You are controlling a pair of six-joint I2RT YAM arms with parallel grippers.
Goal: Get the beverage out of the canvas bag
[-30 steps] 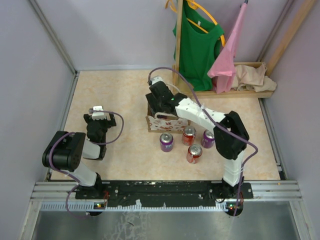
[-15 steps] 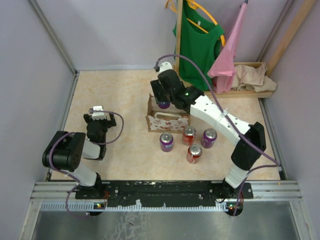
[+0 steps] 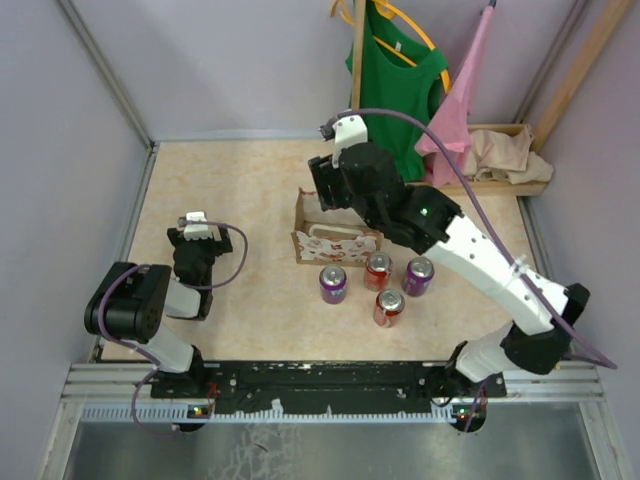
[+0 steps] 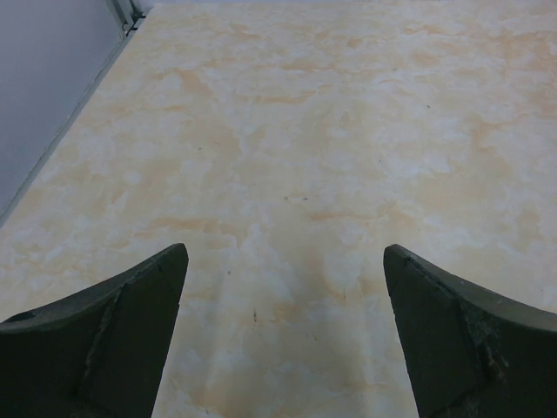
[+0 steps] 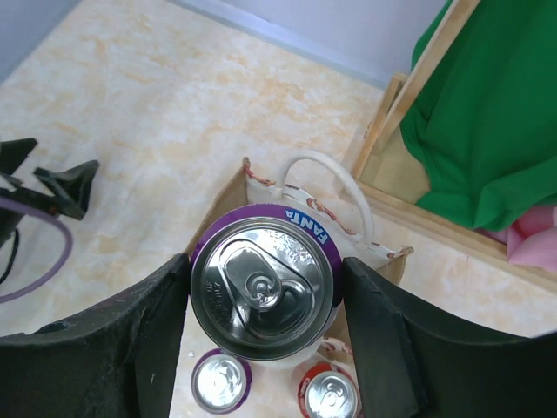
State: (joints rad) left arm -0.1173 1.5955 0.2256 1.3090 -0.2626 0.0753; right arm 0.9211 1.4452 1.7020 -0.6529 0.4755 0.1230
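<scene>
Purple Fanta beverage can [image 5: 264, 287] is gripped upright in the part-closed jaws of the right gripper [image 5: 261, 348], above the cream floral canvas bag [image 3: 335, 243]. Left gripper [image 4: 283, 287] jaws gape empty. Risk noted: smooth sides may slip, and the four standing cans [image 3: 377, 270] below could be toppled.

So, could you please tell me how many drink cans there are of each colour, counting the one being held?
Purple aluminium drink cans: 3, including the purple Fanta can gripped in the right arm's fingers
Red aluminium drink cans: 2
Total: 5
</scene>
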